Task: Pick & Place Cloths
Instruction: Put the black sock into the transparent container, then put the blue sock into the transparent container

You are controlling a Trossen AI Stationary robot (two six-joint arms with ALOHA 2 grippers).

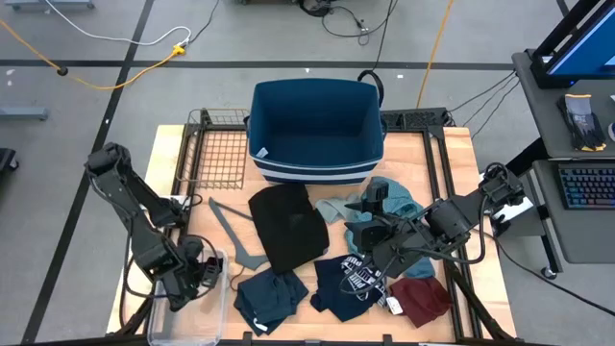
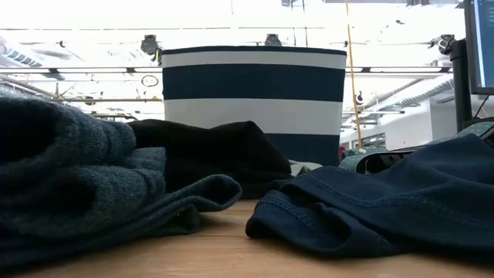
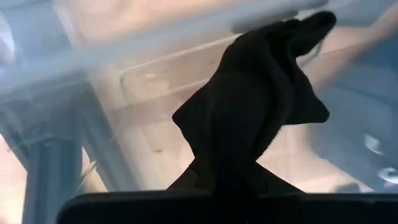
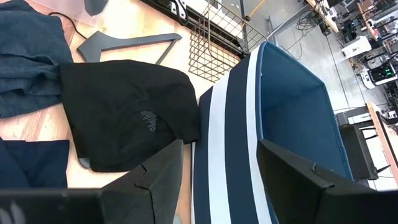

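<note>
Several cloths lie on the wooden table: a black one (image 1: 286, 229), a dark teal one (image 1: 269, 296), a navy one with white print (image 1: 351, 279), a maroon one (image 1: 423, 300) and a pale teal heap (image 1: 386, 204). My left gripper (image 1: 197, 273) is at the near left corner, pointing down, shut on a small dark cloth (image 3: 249, 112) over a clear plastic bin (image 1: 187, 312). My right gripper (image 4: 217, 180) hangs open above the cloths, nothing between its fingers, facing the black cloth (image 4: 124, 112) and the blue-and-white basket (image 4: 273, 106). My left gripper pinches a bunched part of the dark cloth (image 3: 227, 171) between its two fingers, coming from above and pointing down. The cloth hangs below the fingers in a crumpled strand above the clear bin (image 3: 180, 87). Whether its lower end touches the bin I cannot tell.
The blue-and-white striped basket (image 1: 317, 130) stands at the table's far middle, with a wire rack (image 1: 216, 154) to its left. A grey triangular hanger (image 1: 231, 229) lies beside the black cloth. In the low view the dark teal cloth (image 2: 77, 177) and the navy cloth (image 2: 370, 208) fill the foreground.
</note>
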